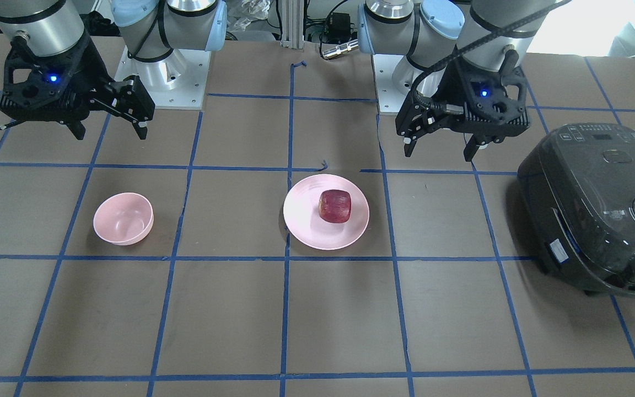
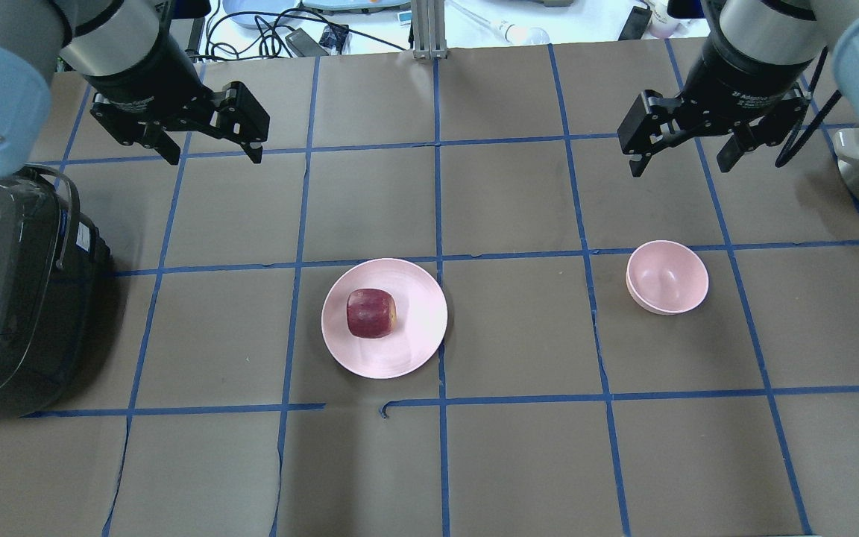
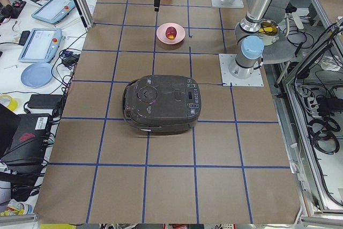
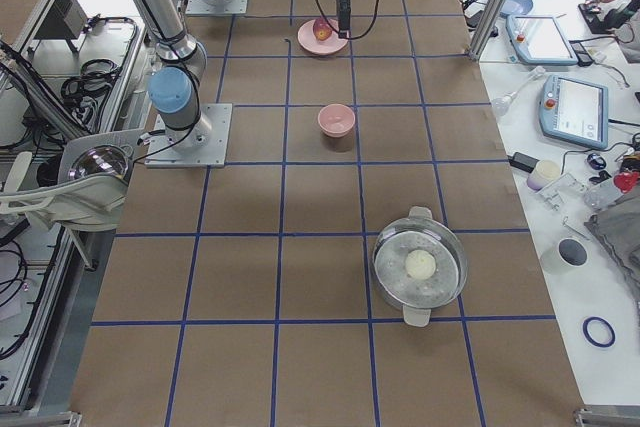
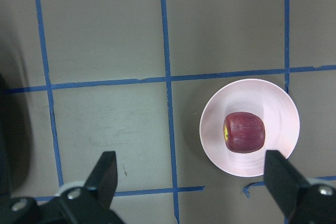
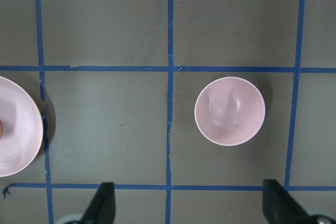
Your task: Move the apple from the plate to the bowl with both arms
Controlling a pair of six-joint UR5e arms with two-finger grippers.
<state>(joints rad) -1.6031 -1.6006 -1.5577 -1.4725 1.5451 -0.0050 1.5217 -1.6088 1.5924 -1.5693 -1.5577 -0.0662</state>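
One apple (image 2: 371,313), one plate (image 2: 416,344), one bowl (image 2: 666,277), one dark cooker (image 2: 4,298) and one metal pot (image 4: 395,269) were counted on the tabletop (image 2: 511,462). Two arms were counted: a left arm (image 2: 120,45) and a right arm (image 2: 761,37).

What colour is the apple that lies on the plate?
The apple is dark red with faint streaks, clearest in the left wrist view.

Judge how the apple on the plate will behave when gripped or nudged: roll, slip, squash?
The apple looks blocky with flattish sides, so it probably rolls less readily than a round fruit. Its skin looks smooth, so a light pinch may slip. The plate is shallow; its rim likely would not stop a nudged apple.
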